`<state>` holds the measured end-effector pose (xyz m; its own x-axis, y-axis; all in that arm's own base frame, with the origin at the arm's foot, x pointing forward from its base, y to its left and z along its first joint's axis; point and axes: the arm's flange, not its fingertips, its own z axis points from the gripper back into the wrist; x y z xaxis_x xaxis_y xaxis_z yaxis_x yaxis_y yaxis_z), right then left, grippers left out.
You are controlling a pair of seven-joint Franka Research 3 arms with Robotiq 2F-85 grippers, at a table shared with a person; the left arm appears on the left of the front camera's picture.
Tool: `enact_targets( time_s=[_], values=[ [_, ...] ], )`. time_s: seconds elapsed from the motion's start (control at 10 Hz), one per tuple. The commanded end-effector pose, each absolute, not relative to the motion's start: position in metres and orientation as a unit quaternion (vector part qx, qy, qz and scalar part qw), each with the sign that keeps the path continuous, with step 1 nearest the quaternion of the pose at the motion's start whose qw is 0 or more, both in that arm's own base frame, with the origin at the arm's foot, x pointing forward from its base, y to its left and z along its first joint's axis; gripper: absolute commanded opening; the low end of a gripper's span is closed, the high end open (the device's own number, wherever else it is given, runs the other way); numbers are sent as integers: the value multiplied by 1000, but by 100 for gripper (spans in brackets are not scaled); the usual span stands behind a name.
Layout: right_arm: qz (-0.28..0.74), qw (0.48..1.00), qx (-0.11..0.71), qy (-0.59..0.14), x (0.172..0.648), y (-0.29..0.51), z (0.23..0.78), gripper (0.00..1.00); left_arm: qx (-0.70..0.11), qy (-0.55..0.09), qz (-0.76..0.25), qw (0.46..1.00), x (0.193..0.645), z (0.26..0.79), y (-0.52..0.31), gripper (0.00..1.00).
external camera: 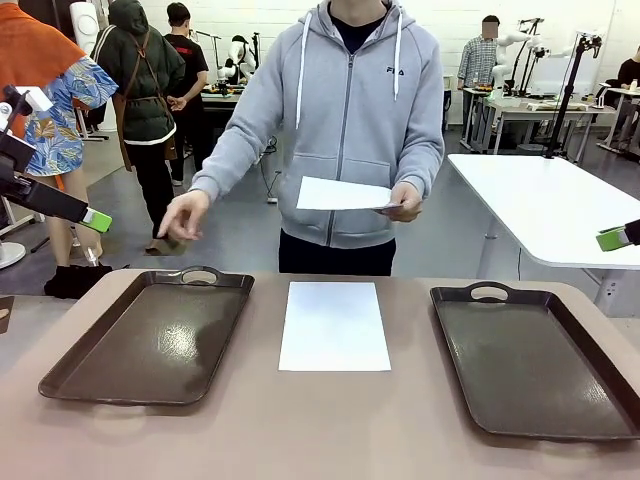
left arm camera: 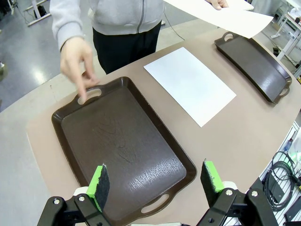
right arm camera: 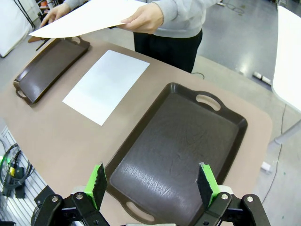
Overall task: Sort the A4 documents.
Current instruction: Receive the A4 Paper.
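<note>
Left jaws stand wide open and empty over the left tray [left arm camera: 122, 150]; right jaws likewise over the right tray [right arm camera: 178, 146]. Beyond, between them, one A4 sheet [external camera: 334, 325] lies flat on the surface [external camera: 300, 430], clear of both trays; farther off the person's hand [external camera: 408, 200] holds a second sheet [external camera: 340, 193] aloft. Risk: flat thin paper offers no edge, so a pinch may skid or crease it.

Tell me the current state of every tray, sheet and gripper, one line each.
Left tray: empty.
Right tray: empty.
Sheet between trays: flat on the table.
Second sheet: held in the person's hand.
Left gripper: open, empty.
Right gripper: open, empty.
</note>
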<state>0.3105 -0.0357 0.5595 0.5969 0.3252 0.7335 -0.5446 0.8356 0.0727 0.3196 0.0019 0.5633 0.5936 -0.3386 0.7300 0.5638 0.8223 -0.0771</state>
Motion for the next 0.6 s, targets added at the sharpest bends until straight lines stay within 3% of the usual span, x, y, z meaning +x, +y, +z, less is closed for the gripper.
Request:
enact_targets(
  time_s=[0.0, 0.5],
  values=[
    [250, 880, 151, -375, 311, -34, 559, 100, -153, -370, -258, 879, 320, 563, 2, 100],
    [250, 880, 151, -375, 311, -34, 559, 100, -153, -370, -258, 879, 320, 563, 2, 100]
  ],
)
